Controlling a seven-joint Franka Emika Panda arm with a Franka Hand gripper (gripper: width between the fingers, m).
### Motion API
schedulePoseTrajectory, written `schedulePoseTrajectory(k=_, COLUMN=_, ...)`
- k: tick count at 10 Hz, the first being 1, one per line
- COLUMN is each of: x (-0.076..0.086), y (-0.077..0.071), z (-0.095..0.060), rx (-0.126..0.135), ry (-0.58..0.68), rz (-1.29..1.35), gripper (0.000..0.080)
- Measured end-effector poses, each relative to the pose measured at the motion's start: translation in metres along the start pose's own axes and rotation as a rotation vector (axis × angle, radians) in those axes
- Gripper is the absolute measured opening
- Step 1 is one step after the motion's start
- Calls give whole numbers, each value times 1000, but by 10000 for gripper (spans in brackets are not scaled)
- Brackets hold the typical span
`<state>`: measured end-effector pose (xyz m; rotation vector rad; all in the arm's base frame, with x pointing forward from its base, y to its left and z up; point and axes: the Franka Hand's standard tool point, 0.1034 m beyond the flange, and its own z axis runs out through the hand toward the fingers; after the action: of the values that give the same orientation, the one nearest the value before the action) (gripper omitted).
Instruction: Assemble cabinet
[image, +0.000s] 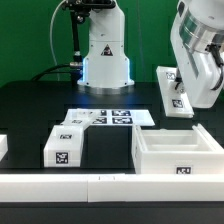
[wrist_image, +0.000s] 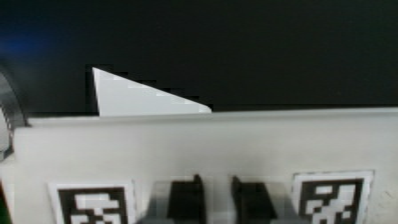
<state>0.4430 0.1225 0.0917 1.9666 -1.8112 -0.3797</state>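
Wrist view: whole picture soft. Fingers (wrist_image: 178, 200) only dark stubs, cropped by frame edge; whether clamped on panel (wrist_image: 214, 150) unreadable. Tags (wrist_image: 93, 205) cropped, pattern smeared. White wedge (wrist_image: 143, 95) past panel: unidentifiable.
Exterior view: arm (image: 195, 45) cut off at 1–3 o'clock edge; fingers not discernible at panel. White piece (image: 3, 148) at 9 o'clock edge cropped. Cabinet box (image: 180, 155) at 4 o'clock: interior mostly hidden by near wall.

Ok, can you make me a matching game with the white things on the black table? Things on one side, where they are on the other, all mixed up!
Things:
1. flat panel
2. open box
3. marker board
4. white block

Places:
A. lying flat, middle of the table
B. front, toward the exterior view's left
C. tilted, held by the gripper
D. front, toward the exterior view's right

Pairs: 1-C, 2-D, 3-A, 4-B.
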Motion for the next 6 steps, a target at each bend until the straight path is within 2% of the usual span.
schedulePoseTrajectory(k=1, x=-4, y=-8, z=-5, rx=99, ry=-9, rz=-11, gripper=64)
schedulePoseTrajectory(k=2, x=-6, y=-7, z=-6, rx=169, ry=-22, rz=-19, gripper=64)
schedulePoseTrajectory(k=3, x=-7, y=-7, z=-5, rx=214, ry=-29, rz=-22, gripper=64)
schedulePoseTrajectory(k=4, x=-9, y=-13, z=-6, rx=302, ry=-32, rz=-27, gripper=64)
schedulePoseTrajectory(k=5, x=-10, y=-13, z=-5, rx=373, ry=-35, rz=-33, gripper=64)
schedulePoseTrajectory(k=6, x=-7, y=-15, z=-3, rx=418, ry=-31, rz=-45, gripper=64)
